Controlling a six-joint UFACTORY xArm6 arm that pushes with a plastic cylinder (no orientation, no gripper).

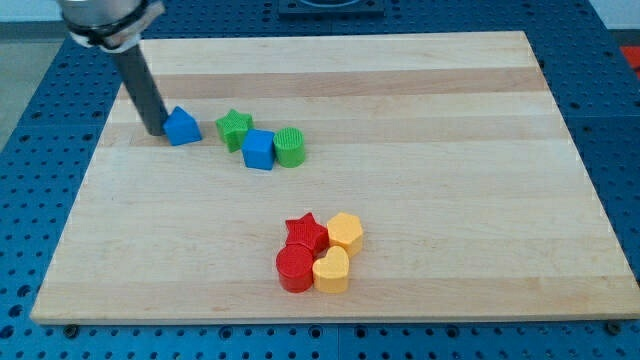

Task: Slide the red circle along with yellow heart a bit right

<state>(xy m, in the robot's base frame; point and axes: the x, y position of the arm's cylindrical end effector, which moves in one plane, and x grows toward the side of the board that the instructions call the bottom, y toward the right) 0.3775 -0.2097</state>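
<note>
Tip (157, 132) beside blue block (182, 127); ribbed red circle (295, 269) touching yellow heart (332, 270).

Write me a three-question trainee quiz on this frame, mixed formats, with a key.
1. True or false: my tip touches the red circle.
2. Which block sits directly to the view's right of the red circle? A) yellow heart B) green star C) blue cube
3. Fill in: the block nearest my tip is the blue ____ block.

Key: 1 false, my tip is far off at the view's upper left; 2 A; 3 house-shaped.
</note>
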